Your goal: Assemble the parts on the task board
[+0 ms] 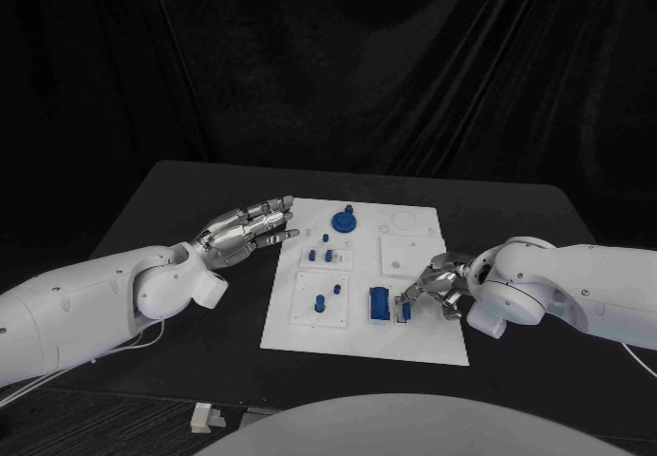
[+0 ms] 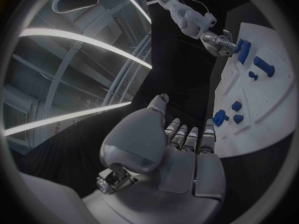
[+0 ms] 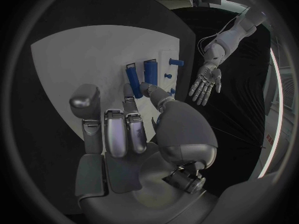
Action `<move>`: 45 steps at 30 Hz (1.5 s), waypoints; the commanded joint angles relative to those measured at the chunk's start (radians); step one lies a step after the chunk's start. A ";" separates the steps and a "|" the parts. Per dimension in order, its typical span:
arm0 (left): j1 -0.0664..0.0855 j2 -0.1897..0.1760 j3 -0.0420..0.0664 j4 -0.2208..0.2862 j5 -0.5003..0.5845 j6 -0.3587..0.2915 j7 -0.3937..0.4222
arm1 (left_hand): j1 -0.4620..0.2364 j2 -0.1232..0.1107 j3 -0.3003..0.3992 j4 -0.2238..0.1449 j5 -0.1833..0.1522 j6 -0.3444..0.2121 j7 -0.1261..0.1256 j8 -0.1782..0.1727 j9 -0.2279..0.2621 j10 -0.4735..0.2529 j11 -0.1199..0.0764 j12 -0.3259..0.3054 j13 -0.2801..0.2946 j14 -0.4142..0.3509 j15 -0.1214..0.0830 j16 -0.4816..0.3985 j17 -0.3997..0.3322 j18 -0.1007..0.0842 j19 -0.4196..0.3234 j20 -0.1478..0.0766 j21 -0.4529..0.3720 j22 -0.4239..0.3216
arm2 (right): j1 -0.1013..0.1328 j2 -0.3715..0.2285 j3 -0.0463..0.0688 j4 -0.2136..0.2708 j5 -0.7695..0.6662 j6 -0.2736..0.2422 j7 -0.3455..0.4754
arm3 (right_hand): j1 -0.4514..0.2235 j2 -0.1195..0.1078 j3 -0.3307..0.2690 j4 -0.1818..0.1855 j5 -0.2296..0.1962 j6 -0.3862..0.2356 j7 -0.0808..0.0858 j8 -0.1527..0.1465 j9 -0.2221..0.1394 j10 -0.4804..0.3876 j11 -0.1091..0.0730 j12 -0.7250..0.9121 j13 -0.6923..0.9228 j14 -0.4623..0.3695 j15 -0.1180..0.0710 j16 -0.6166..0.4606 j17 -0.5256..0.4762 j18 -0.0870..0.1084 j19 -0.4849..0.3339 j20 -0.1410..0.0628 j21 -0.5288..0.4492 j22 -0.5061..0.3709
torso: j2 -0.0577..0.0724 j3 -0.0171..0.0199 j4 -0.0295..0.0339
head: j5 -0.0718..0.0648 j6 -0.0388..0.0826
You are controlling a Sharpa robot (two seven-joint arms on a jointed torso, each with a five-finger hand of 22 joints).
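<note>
The white task board point(image 1: 411, 337) lies in the middle of the black table. On it stand a blue round knob point(image 1: 344, 220), several small blue pegs point(image 1: 321, 304) and a blue block point(image 1: 377, 302). A thin blue bar point(image 1: 402, 310) lies just right of the block. My right hand point(image 1: 439, 285) reaches down at the board's right side. Its thumb and one fingertip point(image 3: 127, 90) meet the far end of the thin bar point(image 3: 131, 76); whether they pinch it is unclear. My left hand point(image 1: 250, 231) hovers at the board's left edge, fingers stretched out, holding nothing.
A square white insert plate point(image 1: 405, 255) sits on the board's right half, with a ring outline point(image 1: 405, 221) behind it. Bare black table surrounds the board. A small pale object point(image 1: 203, 416) lies near the table's front edge.
</note>
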 commanded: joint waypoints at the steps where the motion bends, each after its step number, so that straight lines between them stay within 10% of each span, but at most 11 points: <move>1: -0.001 0.002 0.001 0.002 0.006 0.014 0.009 | -0.006 0.004 0.002 0.004 0.006 0.000 0.007 0.006 0.001 -0.001 0.007 0.006 0.001 0.000 0.003 0.004 -0.001 0.011 0.003 0.003 0.003 -0.001 | -0.002 0.007 0.000 -0.009 0.003 -0.007 -0.003 | -0.011 0.003 0.016 -0.007 -0.016 -0.011 0.000 0.002 -0.003 0.107 -0.006 0.004 0.263 0.072 -0.002 0.005 0.094 0.008 0.002 0.000 -0.006 0.106 | 0.000 0.0001 -0.0004 | 0.000 0.000; 18: -0.002 0.004 0.001 0.002 0.006 0.018 0.006 | -0.006 0.004 0.002 0.004 0.006 0.000 0.007 0.006 0.001 -0.001 0.007 0.006 0.001 0.000 0.003 0.004 -0.001 0.011 0.003 0.003 0.003 -0.001 | -0.007 0.024 0.000 -0.024 -0.027 0.051 -0.042 | -0.037 0.001 -0.008 0.026 -0.117 -0.026 -0.002 0.019 -0.003 0.107 -0.007 0.004 0.263 0.071 -0.003 0.001 0.087 0.010 0.000 0.000 -0.013 0.104 | 0.000 0.0001 -0.0001 | 0.001 0.000; 30: -0.002 0.005 0.001 0.000 0.006 0.019 0.004 | -0.004 0.007 0.005 0.002 0.006 -0.002 0.008 0.006 0.001 -0.001 0.009 0.005 0.001 -0.001 0.002 0.003 -0.001 0.012 0.002 0.002 0.003 -0.003 | -0.009 0.028 0.000 -0.020 -0.030 0.069 -0.047 | -0.044 0.000 -0.021 0.037 -0.116 -0.022 -0.004 0.027 -0.001 0.107 -0.008 0.004 0.263 0.070 -0.004 -0.002 0.081 0.011 -0.001 -0.001 -0.021 0.102 | -0.001 -0.0001 -0.0016 | 0.003 0.000; 45: -0.003 0.005 0.001 0.000 0.006 0.020 0.000 | -0.004 0.007 0.005 0.002 0.006 -0.002 0.008 0.006 0.001 -0.001 0.009 0.005 0.001 -0.001 0.002 0.003 -0.001 0.012 0.002 0.002 0.003 -0.003 | -0.010 0.032 0.000 -0.023 -0.030 0.067 -0.048 | -0.092 -0.006 -0.115 0.121 -0.178 -0.033 -0.004 0.045 -0.004 0.107 -0.008 0.004 0.263 0.068 -0.004 -0.006 0.073 0.012 -0.003 -0.001 -0.033 0.099 | -0.001 -0.0005 0.0000 | 0.004 0.000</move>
